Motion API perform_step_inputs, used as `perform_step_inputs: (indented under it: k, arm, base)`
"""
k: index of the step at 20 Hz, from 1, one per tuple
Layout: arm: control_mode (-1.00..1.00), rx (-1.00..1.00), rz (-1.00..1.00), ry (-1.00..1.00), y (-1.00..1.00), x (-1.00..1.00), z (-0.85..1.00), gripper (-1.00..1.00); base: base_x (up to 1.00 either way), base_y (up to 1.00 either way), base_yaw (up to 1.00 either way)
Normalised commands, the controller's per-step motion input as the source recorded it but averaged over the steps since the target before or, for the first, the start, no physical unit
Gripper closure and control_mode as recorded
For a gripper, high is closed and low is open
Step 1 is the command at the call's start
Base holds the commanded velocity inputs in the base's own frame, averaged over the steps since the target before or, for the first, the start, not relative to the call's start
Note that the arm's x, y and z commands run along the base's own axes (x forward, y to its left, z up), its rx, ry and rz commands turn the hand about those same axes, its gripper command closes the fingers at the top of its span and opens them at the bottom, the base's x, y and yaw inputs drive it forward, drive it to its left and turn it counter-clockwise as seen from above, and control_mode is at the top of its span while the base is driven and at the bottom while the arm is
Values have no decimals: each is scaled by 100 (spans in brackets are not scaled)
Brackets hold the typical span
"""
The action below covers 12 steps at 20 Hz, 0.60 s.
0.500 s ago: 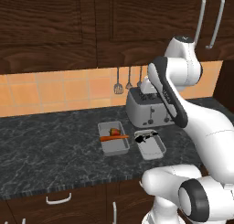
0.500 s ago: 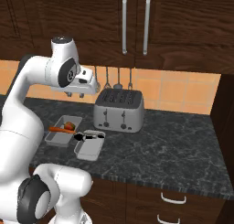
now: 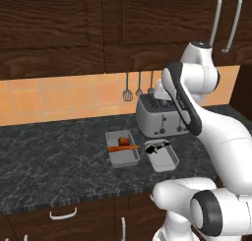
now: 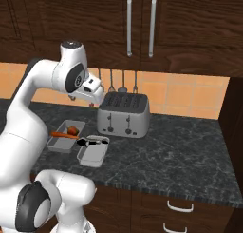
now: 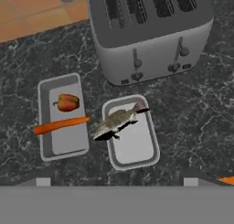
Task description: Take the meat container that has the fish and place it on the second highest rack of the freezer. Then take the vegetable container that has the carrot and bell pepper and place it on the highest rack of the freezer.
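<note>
Two grey trays side by side at frame centre on the dark surface (image 5: 192, 118).
Fish (image 5: 116, 122) across right tray (image 5: 132, 147); carrot (image 5: 61, 124), bell pepper (image 5: 67, 102) in left tray (image 5: 45, 127); claw (image 4: 80, 101) spread, empty.

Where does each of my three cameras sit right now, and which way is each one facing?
Left base view: behind the arm on its left, looking forward and down at the counter; the white arm rises at lower right.
Right base view: behind on its right, same counter; the arm rises at lower left, hand above the trays.
Hand view: on the hand, looking down at the toaster, the fish tray and the carrot and pepper tray.
Shared: all show both trays and the toaster.
</note>
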Motion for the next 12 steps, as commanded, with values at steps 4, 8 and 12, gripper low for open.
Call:
perform_step_inputs:
  k: [4,8,12]
  arm:
    - [-100,24,-94,10,0,-18,-35,-100]
    - [-100,21,-90,18,0,-27,-37,-100]
    - [-100,28,-78,20,0,-32,-45,-100]
  base:
    - [0,0,0]
    - [0,0,0]
    - [0,0,0]
